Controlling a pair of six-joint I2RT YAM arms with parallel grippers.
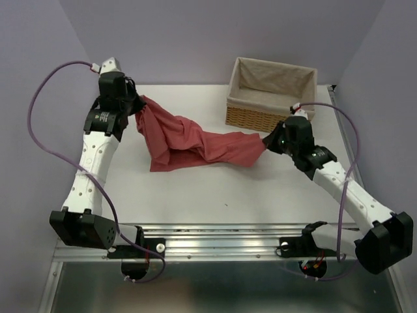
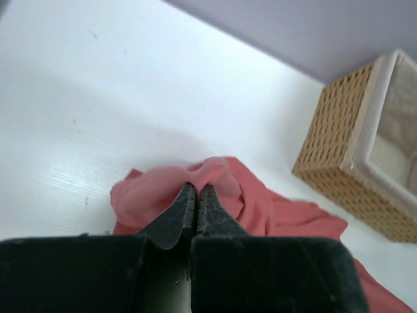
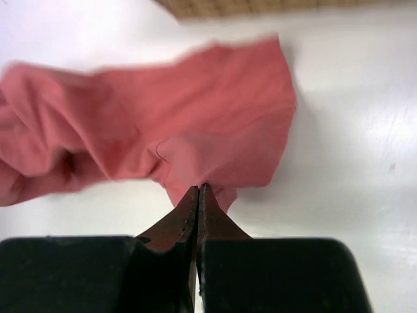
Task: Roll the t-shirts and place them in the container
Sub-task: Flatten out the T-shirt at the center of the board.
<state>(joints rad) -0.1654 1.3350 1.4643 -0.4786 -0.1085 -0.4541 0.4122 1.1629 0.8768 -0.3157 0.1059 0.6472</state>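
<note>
Barely started: the crumpled, unrolled t-shirt (image 1: 195, 147) sags between the left gripper (image 1: 135, 107) at ten o'clock and the right gripper (image 1: 268, 140) at three, both pinched tight on it.

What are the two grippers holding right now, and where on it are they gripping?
Both hold the t-shirt. The left gripper pinches a bunched fold at its left end, and the right gripper pinches the cloth at its right end.

The t-shirt (image 1: 195, 147) is showing one plain salmon-red all over against the white table (image 1: 215, 189). At the far right corner, the basket (image 1: 251, 116) is displaying tan woven wicker with pale beige cloth lining (image 1: 273, 81), and the white, black-jointed arms (image 1: 94, 163) are trailing purple cables (image 1: 30, 117).
</note>
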